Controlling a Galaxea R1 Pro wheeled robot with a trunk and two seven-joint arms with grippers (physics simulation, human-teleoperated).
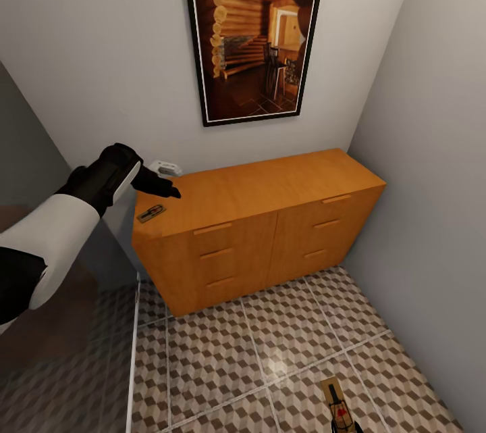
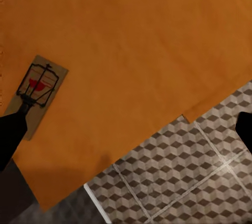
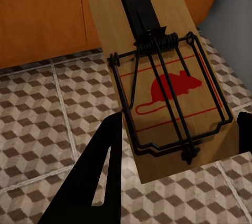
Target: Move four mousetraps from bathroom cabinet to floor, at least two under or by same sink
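The orange-brown cabinet [image 1: 270, 217] stands against the back wall with its drawers closed. One mousetrap [image 1: 151, 213] lies flat on the left end of its top, also seen in the left wrist view as a mousetrap [image 2: 39, 90] on the cabinet top [image 2: 142, 51]. My left gripper [image 1: 165, 188] hovers just above and behind that trap, open, with neither dark finger [image 2: 10, 135] touching it. A second mousetrap [image 3: 163, 77], wire bar and red mouse print facing up, is held over the cube-patterned bathroom floor [image 3: 47, 108] by my right gripper [image 3: 173, 145]. This mousetrap [image 1: 334, 396] appears low in the head view.
A framed picture [image 1: 253, 28] hangs above the cabinet. A small white part of my left gripper shows above its left end. A grey wall [image 1: 432, 149] closes the right side, and a darker panel [image 1: 27, 149] the left. Tiled floor [image 1: 270, 352] spreads before the cabinet.
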